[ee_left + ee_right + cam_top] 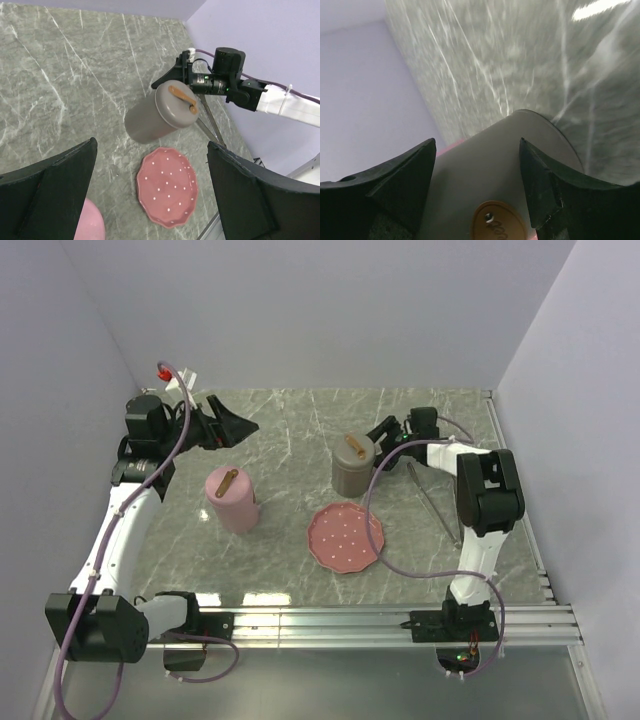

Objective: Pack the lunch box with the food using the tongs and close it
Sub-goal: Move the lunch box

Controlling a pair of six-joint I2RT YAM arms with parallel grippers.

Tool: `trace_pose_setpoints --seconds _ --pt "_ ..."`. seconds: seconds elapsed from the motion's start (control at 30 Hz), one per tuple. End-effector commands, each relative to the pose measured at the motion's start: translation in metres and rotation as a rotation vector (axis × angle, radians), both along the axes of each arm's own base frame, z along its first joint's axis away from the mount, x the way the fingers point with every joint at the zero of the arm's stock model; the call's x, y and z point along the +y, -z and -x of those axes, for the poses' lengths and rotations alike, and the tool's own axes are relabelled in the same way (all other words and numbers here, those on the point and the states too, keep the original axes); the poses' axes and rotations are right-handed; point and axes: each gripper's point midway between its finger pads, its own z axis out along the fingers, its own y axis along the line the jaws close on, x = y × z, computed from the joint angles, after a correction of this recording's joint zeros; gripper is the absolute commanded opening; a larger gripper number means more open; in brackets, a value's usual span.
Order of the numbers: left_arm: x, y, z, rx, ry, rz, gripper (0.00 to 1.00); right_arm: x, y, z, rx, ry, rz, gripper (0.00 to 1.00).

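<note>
A grey cylindrical lunch box [351, 468] stands mid-table with its lid on, a brown handle on top. A pink one of the same shape [233, 502] stands to its left, also lidded. My right gripper [380, 435] is open at the grey box's top; in the right wrist view the grey box shows between its fingers [477, 141] and past the right one. The tongs [432, 500] lie on the table to the right, untouched. My left gripper [226, 426] hangs open and empty at the back left. No food shows.
A pink dotted scalloped plate [345, 537] lies bare in front of the grey box, also seen in the left wrist view as the plate [167, 187]. Walls close off the left, back and right. A metal rail [380, 620] runs along the near edge.
</note>
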Motion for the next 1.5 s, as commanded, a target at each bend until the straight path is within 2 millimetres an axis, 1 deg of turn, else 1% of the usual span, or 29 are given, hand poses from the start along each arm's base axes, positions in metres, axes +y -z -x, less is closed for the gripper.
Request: trace_pose_setpoints --seconds 0.0,0.03,0.1,0.13,0.17,0.2,0.23,0.27,0.3,0.33,0.37,0.4,0.43,0.47,0.5,0.53,0.57,0.63,0.8,0.83,0.87,0.9,1.0,1.03,1.1,1.3,1.33,1.4,1.47 --pt "-0.001 -0.008 0.000 -0.030 0.018 0.024 0.97 0.026 -0.025 0.010 -0.059 -0.056 -0.040 0.74" --pt "0.001 -0.007 0.000 -0.027 0.015 0.024 0.97 0.030 -0.024 0.012 -0.060 -0.068 -0.036 0.75" --pt "0.002 -0.007 0.000 -0.028 0.014 0.024 0.97 0.035 -0.029 0.011 -0.090 -0.093 -0.029 0.75" --pt "0.002 -0.007 0.000 -0.026 0.015 0.025 0.97 0.034 -0.031 0.010 -0.099 -0.101 -0.027 0.75" --pt "0.003 -0.007 0.001 -0.027 0.016 0.023 0.97 0.032 -0.039 0.003 -0.129 -0.110 -0.015 0.75" --pt "0.004 -0.008 0.002 -0.031 0.012 0.022 0.97 0.028 -0.041 -0.001 -0.164 -0.134 0.014 0.75" --pt "0.005 -0.008 0.003 -0.033 0.010 0.019 0.97 0.014 -0.040 -0.004 -0.141 -0.121 0.028 0.75" --pt "0.005 -0.008 0.003 -0.027 0.012 0.021 0.97 0.005 -0.049 -0.013 -0.163 -0.117 0.035 0.75" --pt "0.004 -0.008 0.005 -0.025 0.016 0.023 0.97 -0.005 -0.051 -0.016 -0.184 -0.127 0.058 0.75" --pt "0.012 -0.009 0.003 -0.025 -0.004 0.026 0.97 -0.014 -0.049 -0.012 -0.150 -0.128 0.074 0.75" --pt "0.013 -0.009 0.003 -0.019 -0.005 0.029 0.97 -0.035 -0.058 -0.021 -0.166 -0.100 0.099 0.75" --pt "0.013 -0.010 0.004 -0.024 -0.006 0.027 0.97 -0.043 -0.058 -0.019 -0.177 -0.118 0.126 0.72" --pt "0.015 -0.010 0.003 -0.027 -0.008 0.028 0.97 -0.051 -0.054 -0.011 -0.134 -0.117 0.136 0.71" --pt "0.014 -0.007 0.005 -0.023 -0.001 0.031 0.97 -0.053 -0.057 -0.005 -0.136 -0.127 0.138 0.69" --pt "0.014 -0.010 0.005 -0.039 0.002 0.031 0.97 -0.067 -0.056 -0.003 -0.141 -0.124 0.155 0.66" --pt "0.013 -0.008 0.006 -0.033 0.004 0.038 0.97 -0.068 -0.052 0.009 -0.099 -0.142 0.161 0.65" --pt "0.013 -0.007 0.006 -0.032 0.005 0.043 0.97 -0.068 -0.048 0.016 -0.097 -0.169 0.175 0.61" --pt "0.012 -0.007 0.005 -0.027 0.002 0.055 0.96 -0.065 -0.042 0.032 -0.055 -0.192 0.156 0.59" --pt "0.011 -0.009 0.005 -0.024 0.008 0.059 0.95 -0.057 -0.030 0.047 -0.029 -0.229 0.158 0.50" --pt "0.012 -0.007 0.005 -0.019 0.005 0.055 0.95 -0.045 -0.026 0.053 -0.022 -0.262 0.156 0.50" --pt "0.012 -0.008 0.006 -0.022 0.006 0.053 0.95 -0.043 -0.023 0.055 -0.015 -0.270 0.155 0.49" --pt "0.013 -0.009 0.006 -0.024 0.003 0.052 0.95 -0.034 -0.023 0.058 -0.021 -0.291 0.151 0.48" --pt "0.014 -0.007 0.007 -0.029 -0.001 0.050 0.95 -0.019 -0.019 0.062 -0.017 -0.328 0.146 0.47" --pt "0.013 -0.008 0.008 -0.030 0.001 0.049 0.95 -0.015 -0.018 0.060 -0.019 -0.339 0.146 0.47" --pt "0.014 -0.007 0.009 -0.031 0.003 0.045 0.95 -0.007 -0.017 0.060 -0.020 -0.356 0.143 0.47" --pt "0.013 -0.005 0.009 -0.024 0.012 0.053 0.93 0.026 -0.018 0.066 -0.040 -0.444 0.138 0.47" --pt "0.013 -0.004 0.009 -0.021 0.013 0.056 0.92 0.036 -0.020 0.071 -0.040 -0.468 0.127 0.47" --pt "0.013 -0.003 0.008 -0.016 0.015 0.061 0.92 0.047 -0.020 0.075 -0.045 -0.492 0.117 0.47" --pt "0.012 -0.003 0.008 -0.015 0.016 0.064 0.92 0.062 -0.021 0.082 -0.045 -0.529 0.098 0.47"
